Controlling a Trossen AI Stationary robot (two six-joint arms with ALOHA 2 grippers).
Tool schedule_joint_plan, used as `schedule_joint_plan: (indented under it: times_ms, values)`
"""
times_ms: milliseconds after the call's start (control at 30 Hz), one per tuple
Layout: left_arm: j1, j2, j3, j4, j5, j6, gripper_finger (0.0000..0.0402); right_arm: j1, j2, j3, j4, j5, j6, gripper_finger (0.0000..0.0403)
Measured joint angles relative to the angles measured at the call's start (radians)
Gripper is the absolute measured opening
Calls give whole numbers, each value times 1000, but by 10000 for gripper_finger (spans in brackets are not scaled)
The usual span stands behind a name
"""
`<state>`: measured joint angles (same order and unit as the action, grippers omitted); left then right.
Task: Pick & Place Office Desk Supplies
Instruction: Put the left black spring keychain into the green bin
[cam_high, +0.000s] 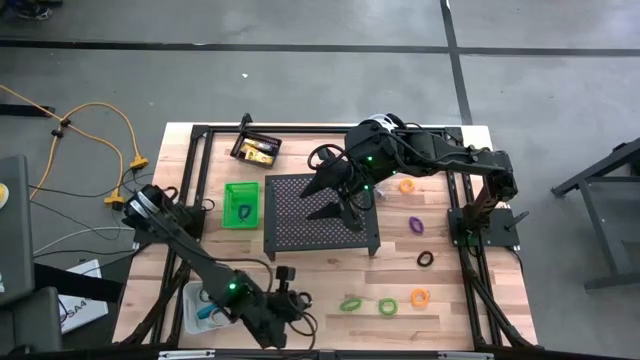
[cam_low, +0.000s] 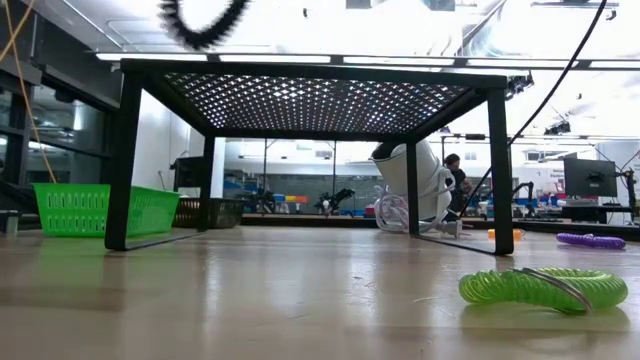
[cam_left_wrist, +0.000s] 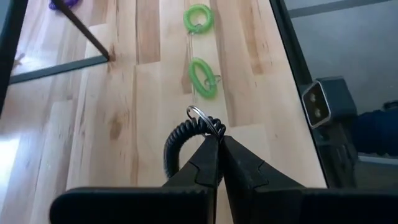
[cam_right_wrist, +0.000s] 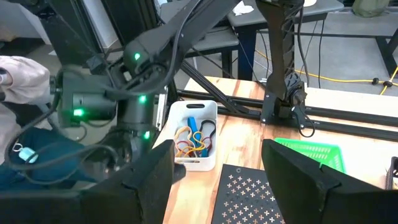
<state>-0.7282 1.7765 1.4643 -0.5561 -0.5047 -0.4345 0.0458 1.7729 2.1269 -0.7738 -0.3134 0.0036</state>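
My left gripper (cam_high: 287, 287) is near the table's front edge, shut on a black coiled loop (cam_left_wrist: 177, 146). The low view shows the loop (cam_low: 205, 25) high in the air. Two green loops (cam_left_wrist: 199, 17) (cam_left_wrist: 203, 78) lie on the table just beyond it, and they also show in the high view (cam_high: 350, 303) (cam_high: 387, 307). My right gripper (cam_right_wrist: 214, 180) is open and empty above the black perforated stand (cam_high: 320, 212). A white bin (cam_high: 203, 300) holding scissors, a green bin (cam_high: 240, 204) and a black bin (cam_high: 257, 150) stand on the left. My left gripper pinches the black coiled loop between its two fingertips at the end by its metal ring (cam_left_wrist: 208, 124). The rest of the coil (cam_left_wrist: 169, 155) curves off to one side of the fingers. The loop is lifted clear of the table.
Orange loops (cam_high: 420, 297) (cam_high: 407, 185), a purple loop (cam_high: 416, 224) and a black loop (cam_high: 425, 259) lie on the table's right side. A white round device (cam_low: 415, 185) stands behind the stand. A black frame runs along the table's edges.
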Motion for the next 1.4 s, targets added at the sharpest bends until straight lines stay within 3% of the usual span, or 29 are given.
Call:
schedule_joint_plan:
  times_ms: [233, 467, 1100, 1400]
  values:
    - [-25, -73, 0, -123, -6, -100, 6, 0, 0, 0, 0, 0, 0, 231]
    - [-74, -159, 0, -288, -90, -239, 6, 0, 0, 0, 0, 0, 0, 231]
    - [-208, -220, 0, -778, -129, -869, 6, 0, 0, 0, 0, 0, 0, 231]
    - [-146, -234, 0, -837, -75, -846, 6, 0, 0, 0, 0, 0, 0, 231]
